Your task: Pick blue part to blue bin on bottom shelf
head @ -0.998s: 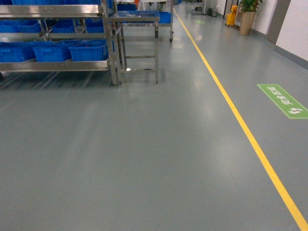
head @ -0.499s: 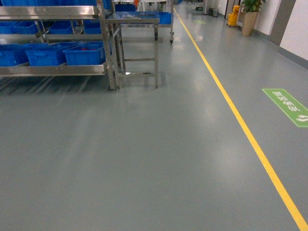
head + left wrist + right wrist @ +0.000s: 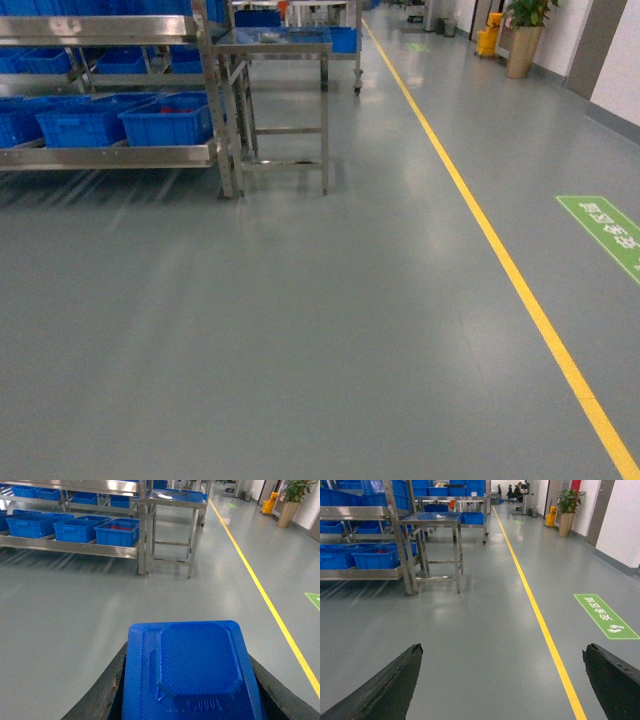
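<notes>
While gripping blue part [image 3: 192, 672], left hand [image 3: 190, 690] level.

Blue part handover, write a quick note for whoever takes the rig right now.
Left gripper: shut on the blue part, carried above the floor.
Right gripper: open, nothing between its fingers.
The rack's bottom shelf sits ahead to the left, with a row of blue bins on it; a steel table stands just right of the rack.
Done: part picked up.
Left: drive up to the rack, reach the left arm over a blue bin on the bottom shelf, release the part. The nearest bin seems to hold something red, so check which bin is meant.
</notes>
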Controlling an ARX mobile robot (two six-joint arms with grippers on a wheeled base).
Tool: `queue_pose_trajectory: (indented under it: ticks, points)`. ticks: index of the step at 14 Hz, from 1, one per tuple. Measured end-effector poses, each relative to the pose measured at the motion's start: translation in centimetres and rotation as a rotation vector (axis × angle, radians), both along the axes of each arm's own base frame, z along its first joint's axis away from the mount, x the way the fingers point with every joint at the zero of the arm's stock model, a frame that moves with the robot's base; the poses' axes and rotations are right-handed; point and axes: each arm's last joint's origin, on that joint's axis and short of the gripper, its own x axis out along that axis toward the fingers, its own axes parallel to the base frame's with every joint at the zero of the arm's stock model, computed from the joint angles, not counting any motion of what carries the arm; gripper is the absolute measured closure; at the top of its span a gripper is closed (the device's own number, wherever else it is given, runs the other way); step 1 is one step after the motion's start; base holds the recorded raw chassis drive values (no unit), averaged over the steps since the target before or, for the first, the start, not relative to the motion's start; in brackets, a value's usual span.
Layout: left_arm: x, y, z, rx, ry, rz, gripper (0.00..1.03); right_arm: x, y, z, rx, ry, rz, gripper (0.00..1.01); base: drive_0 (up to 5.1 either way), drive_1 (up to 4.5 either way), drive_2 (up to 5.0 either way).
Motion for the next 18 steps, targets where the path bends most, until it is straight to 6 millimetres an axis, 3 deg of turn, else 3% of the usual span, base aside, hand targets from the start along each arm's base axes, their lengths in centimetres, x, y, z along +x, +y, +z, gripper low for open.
queue_pose_trajectory:
  ticks: [18]
  points:
    - [0.00,0.00,-0.02,0.001,0.002,-0.001,0.59,0.00,0.00,-0.02,0.000,0.002,0.000,0.03,0.0,4.04,-4.0]
